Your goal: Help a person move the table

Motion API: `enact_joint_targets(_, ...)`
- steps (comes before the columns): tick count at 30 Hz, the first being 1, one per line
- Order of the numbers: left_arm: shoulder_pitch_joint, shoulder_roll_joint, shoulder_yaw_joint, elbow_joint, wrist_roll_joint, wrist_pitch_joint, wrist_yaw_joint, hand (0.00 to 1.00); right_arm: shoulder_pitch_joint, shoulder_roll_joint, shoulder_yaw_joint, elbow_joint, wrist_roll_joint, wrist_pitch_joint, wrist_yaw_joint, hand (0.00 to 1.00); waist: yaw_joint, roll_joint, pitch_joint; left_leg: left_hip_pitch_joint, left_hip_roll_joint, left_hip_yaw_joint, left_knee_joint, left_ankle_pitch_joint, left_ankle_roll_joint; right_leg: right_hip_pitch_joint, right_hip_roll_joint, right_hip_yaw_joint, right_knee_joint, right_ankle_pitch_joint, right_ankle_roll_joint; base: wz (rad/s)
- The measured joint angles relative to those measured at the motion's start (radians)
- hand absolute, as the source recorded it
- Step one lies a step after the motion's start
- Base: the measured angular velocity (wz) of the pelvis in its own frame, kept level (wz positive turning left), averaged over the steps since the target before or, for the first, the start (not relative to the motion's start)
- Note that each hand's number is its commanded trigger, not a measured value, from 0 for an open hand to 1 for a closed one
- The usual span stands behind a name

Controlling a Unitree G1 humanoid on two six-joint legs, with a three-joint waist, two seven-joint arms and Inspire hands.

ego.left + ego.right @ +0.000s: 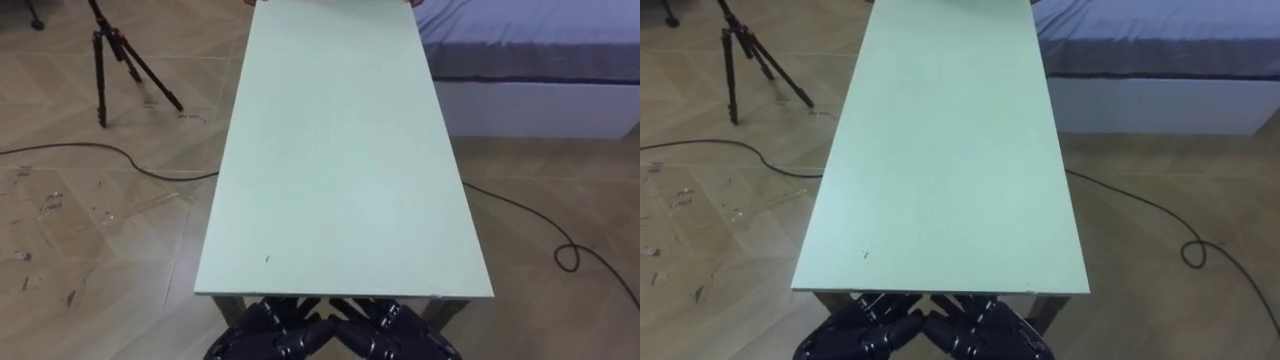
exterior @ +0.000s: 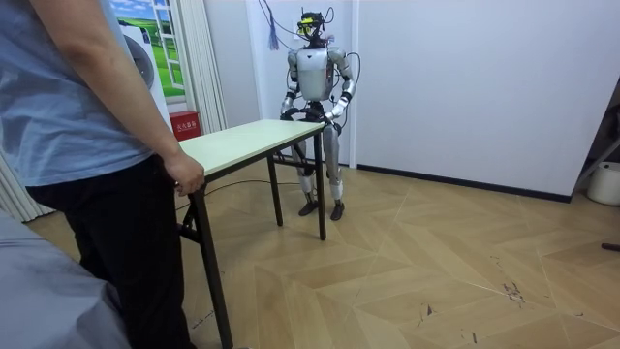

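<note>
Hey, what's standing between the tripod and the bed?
The pale green table stands between them, tripod on its left and bed on its right, in the left eye view.

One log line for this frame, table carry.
table: between robot and person | left hand, right hand: under near edge | person's hand: on far end | lifted: cannot tell

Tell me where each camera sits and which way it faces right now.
Left eye view: robot's head, looking down along the table toward a bed; left robot hand and right robot hand at its near edge.
Right eye view: same head, slightly rightward, same scene and robot hands.
Room view: beside the person at the table's far end, facing the whole robot.
Shared: the table, from opposite ends.
</note>
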Motion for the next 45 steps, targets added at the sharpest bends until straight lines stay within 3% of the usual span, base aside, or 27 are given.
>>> enact_joint_targets(9, -0.010, 0.001, 0.000, 0.000, -0.002, 0.005, 0.007, 0.00, -0.011, -0.015, 0.002, 0.000, 0.071, 0.015, -0.022, 0.00, 0.002, 0.010, 0.0119, 0.015, 0.000, 0.001, -0.006, 0.000, 0.000, 0.011, 0.001, 0.004, -0.002, 0.000, 0.000, -0.02)
enact_joint_targets(20, -0.017, -0.006, 0.005, 0.000, -0.071, 0.007, 0.057, 0.00, -0.012, -0.013, 0.003, -0.004, 0.236, 0.024, -0.092, 0.00, 0.014, 0.011, 0.0113, 0.017, 0.000, 0.003, -0.006, 0.000, 0.000, 0.000, 0.001, 0.009, 0.014, 0.001, -0.002, -0.02)
enact_joint_targets(22, -0.030, -0.007, 0.005, 0.000, -0.120, 0.020, 0.091, 0.00, -0.012, -0.012, 0.003, -0.004, 0.292, 0.030, -0.111, 0.00, 0.023, 0.011, 0.0113, 0.017, 0.001, 0.003, -0.005, 0.000, 0.000, -0.001, 0.001, 0.008, 0.015, 0.002, -0.003, 0.00)
enact_joint_targets(31, -0.038, -0.037, 0.044, 0.000, -0.333, 0.017, 0.196, 0.00, -0.011, 0.010, 0.002, -0.004, 0.439, 0.036, -0.164, 0.00, 0.029, 0.015, 0.0112, 0.016, 0.001, -0.001, 0.002, 0.000, 0.000, 0.000, 0.001, 0.006, 0.018, 0.003, -0.004, 0.00)
enact_joint_targets(34, -0.038, -0.052, 0.044, 0.000, -0.387, 0.015, 0.214, 0.00, -0.011, 0.017, 0.002, -0.004, 0.463, 0.036, -0.174, 0.00, 0.031, 0.016, 0.0109, 0.016, 0.001, -0.003, 0.001, 0.000, 0.000, 0.000, 0.002, 0.005, 0.018, 0.003, -0.005, 0.00)
enact_joint_targets(45, -0.050, -0.067, 0.050, 0.040, -0.466, 0.020, 0.247, 0.00, -0.013, 0.023, 0.001, -0.008, 0.506, 0.032, -0.239, 0.00, 0.034, 0.023, 0.0059, 0.048, 0.001, 0.002, -0.014, 0.003, 0.004, 0.013, 0.002, 0.011, 0.033, 0.000, -0.007, -0.03)
